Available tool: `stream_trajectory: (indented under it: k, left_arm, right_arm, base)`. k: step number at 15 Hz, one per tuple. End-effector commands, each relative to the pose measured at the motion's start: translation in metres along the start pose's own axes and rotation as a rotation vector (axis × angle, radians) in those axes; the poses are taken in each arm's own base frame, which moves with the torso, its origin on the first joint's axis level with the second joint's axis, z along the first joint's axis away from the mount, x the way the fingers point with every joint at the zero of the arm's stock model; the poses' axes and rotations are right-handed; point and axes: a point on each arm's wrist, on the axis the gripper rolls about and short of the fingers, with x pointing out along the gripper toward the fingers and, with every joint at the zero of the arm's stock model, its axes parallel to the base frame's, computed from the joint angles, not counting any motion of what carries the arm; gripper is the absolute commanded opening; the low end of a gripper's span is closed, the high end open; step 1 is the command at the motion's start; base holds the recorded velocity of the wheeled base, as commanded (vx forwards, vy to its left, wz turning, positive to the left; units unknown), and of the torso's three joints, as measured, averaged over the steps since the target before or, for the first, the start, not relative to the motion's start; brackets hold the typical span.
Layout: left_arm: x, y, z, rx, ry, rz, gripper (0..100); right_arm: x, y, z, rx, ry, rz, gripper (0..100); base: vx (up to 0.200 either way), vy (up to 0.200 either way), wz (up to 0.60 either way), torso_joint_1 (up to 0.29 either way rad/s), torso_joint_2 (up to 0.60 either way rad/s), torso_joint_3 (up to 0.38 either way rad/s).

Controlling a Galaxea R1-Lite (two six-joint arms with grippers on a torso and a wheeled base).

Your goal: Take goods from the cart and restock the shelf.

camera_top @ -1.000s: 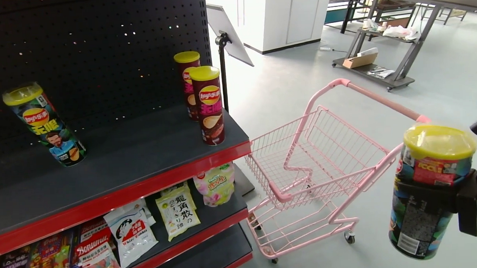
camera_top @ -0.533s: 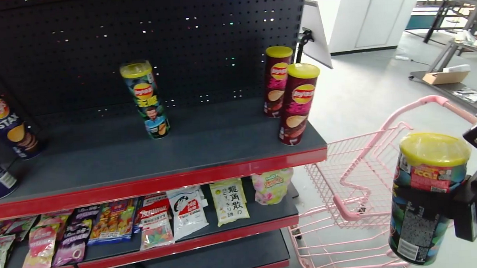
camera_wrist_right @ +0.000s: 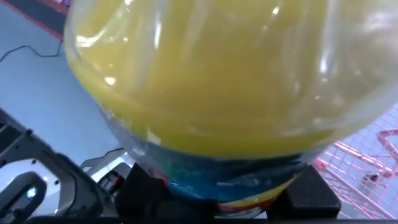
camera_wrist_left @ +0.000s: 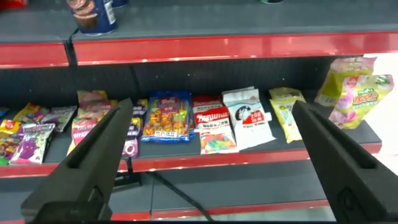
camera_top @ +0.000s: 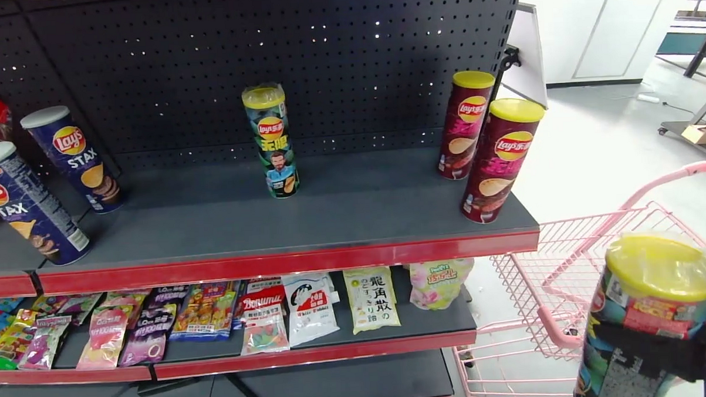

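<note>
Within right pincer, upright chip can

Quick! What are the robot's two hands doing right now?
Left gripper: open, holding nothing.
Right gripper: closed on the yellow-lidded chip can.

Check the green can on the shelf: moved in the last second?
No. The green can keeps its spot near the back panel, left of the two maroon cans; the whole view shifted, so the camera turned.
</note>
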Motion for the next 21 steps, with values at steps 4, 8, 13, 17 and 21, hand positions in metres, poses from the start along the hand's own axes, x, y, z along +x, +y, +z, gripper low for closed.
stream_trajectory:
  k: [4, 8, 13, 17, 21]
  left_arm:
    - [0.0, 0.0, 0.0, 0.001, -0.001, 0.0, 100]
    - [0.0, 0.0, 0.0, 0.001, -0.001, 0.0, 100]
    - [0.0, 0.0, 0.0, 0.001, -0.001, -0.001, 100]
    - [0.0, 0.0, 0.0, 0.001, -0.001, 0.0, 100]
    - [0.0, 0.0, 0.0, 0.001, -0.001, 0.0, 100]
  right_arm:
    - [-0.006, 0.005, -0.003, -0.057, -0.029, 0.04, 0]
    - [-0.006, 0.008, -0.003, -0.059, -0.049, 0.172, 0]
    - [-0.007, 0.009, -0.003, -0.065, -0.052, 0.18, 0]
    - [-0.007, 0.009, -0.003, -0.083, -0.056, 0.179, 0]
    - [-0.008, 0.016, -0.001, -0.115, -0.068, 0.245, 0]
  base:
    - [0.0, 0.2, 0.0, 0.0, 0.0, 0.001]
    - [0.0, 0.2, 0.0, 0.0, 0.0, 0.002]
    - [0.0, 0.16, 0.0, 0.001, 0.0, 0.002]
    - [0.05, 0.0, 0.0, 0.001, 0.0, -0.001]
    - [0.2, 0.0, 0.0, -0.002, 0.0, 0.005]
